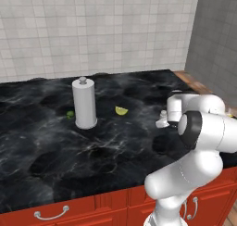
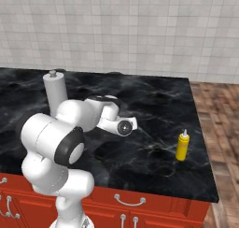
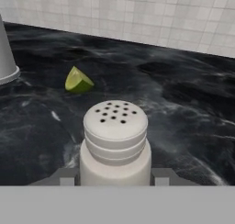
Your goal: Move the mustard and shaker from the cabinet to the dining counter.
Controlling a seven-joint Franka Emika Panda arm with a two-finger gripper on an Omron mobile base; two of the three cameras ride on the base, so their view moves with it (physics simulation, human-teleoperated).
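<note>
Shaker (image 3: 115, 142) sits upright between the fingers of the tool (image 3: 114, 177), perforated cap facing the hand view, both dark tips flanking its body low down; jaws look pinched on it at partial width. In the left base view the shaker (image 1: 162, 119) is low over or on the desk (image 1: 55, 160), near its right part; I cannot tell whether its base touches. Mustard (image 2: 182, 146) already stands upright on the desk near the right edge, well apart from the shaker, so by my read this is the shaker's set-down, last leg of the task. To do it well: keep the shaker vertical, lower straight until the base seats flat on the black marble, then spread the jaws evenly so neither finger drags it over, and lift straight up before swinging away. Lime wedge (image 3: 78, 80) lies beyond the shaker, paper-towel roll (image 1: 84, 103) further left; both clear of the drop spot.
</note>
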